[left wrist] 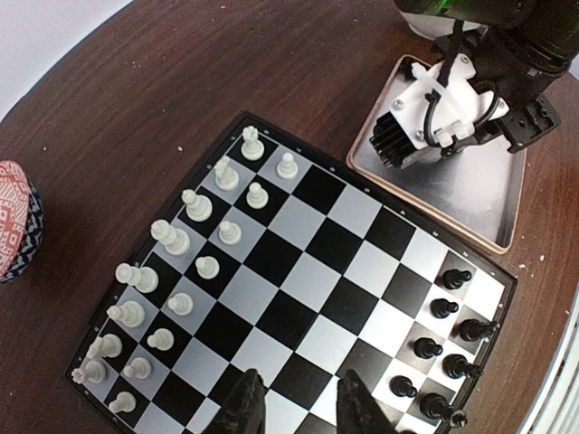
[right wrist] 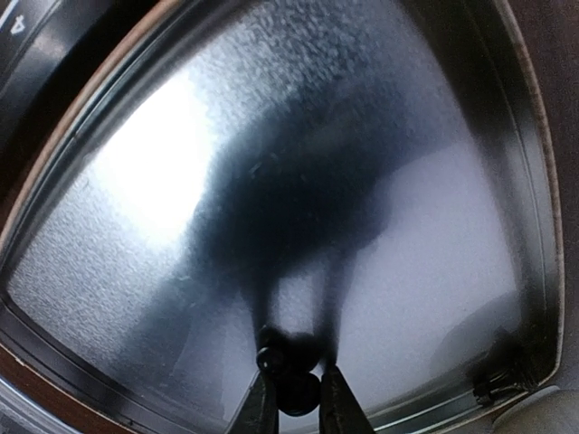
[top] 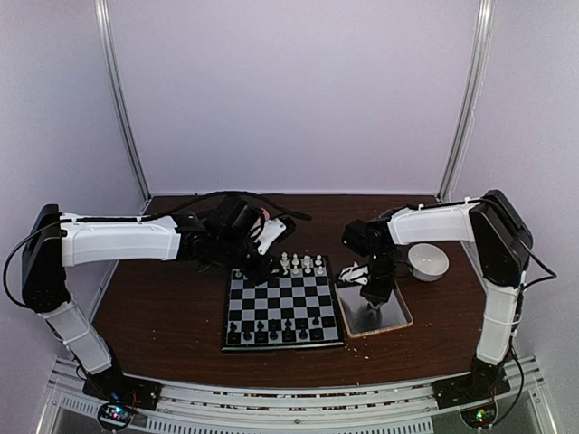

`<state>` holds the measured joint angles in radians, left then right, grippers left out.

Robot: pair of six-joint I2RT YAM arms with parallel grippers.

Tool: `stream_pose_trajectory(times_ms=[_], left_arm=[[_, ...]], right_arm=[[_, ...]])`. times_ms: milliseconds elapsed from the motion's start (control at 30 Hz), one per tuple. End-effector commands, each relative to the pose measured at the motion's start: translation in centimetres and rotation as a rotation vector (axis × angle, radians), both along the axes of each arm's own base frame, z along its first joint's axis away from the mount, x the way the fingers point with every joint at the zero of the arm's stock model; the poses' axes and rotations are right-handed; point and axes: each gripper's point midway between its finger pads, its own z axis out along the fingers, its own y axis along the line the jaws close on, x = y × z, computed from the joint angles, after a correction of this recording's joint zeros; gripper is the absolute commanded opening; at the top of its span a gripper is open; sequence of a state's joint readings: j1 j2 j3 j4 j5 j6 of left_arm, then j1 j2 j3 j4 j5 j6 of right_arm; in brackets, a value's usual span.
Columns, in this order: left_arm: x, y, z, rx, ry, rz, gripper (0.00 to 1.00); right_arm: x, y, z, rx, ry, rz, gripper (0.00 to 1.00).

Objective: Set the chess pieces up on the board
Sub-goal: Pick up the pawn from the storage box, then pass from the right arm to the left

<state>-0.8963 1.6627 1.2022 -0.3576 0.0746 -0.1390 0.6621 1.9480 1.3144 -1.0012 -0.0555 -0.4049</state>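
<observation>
Now right hand (right wrist: 297, 384) pinches black piece (right wrist: 279, 357) near rim of tray (right wrist: 425, 226); left hand (left wrist: 297, 387) apart.

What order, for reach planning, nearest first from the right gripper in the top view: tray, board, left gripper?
1. Tray, beneath the right gripper, which pinches a black piece there.
2. Board, to its left.
3. Left gripper, at the board's far left.
</observation>
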Motion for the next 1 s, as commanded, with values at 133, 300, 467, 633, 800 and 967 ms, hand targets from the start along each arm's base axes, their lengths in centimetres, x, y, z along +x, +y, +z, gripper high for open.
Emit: stream_pose_trajectory(times_ms=[133,300,467,633,800,967], left_arm=[[-0.4,-3.1,5.0,-0.234,-0.169,-0.174,0.28],[-2.0,-5.6,6.0,-0.361,-0.133,-0.295,0.27],[-4.6,-6.4,6.1,-0.474,-0.172,-0.468,0.28],[-4.7,-6.9,6.0,-0.487,-0.229,-0.519,0.28],[-5.6,-8.3,5.8,-0.511,-0.251,-0.583,0.28],[-6.9,-9.3,5.3,-0.508,-0.311,-0.651,0.31]], right_arm=[[-0.1,3.2,3.8,0.287,0.013,0.026,0.14],[-1.6,5.5,7.3,0.490,0.059,0.070,0.15],[-3.3,7.6,11.2,0.678,0.106,0.130,0.15],[-4.2,8.1,11.7,0.722,0.167,0.147,0.15],[-5.4,9.0,12.9,0.801,0.243,0.161,0.15],[-6.4,9.8,14.6,0.871,0.336,0.178,0.16]])
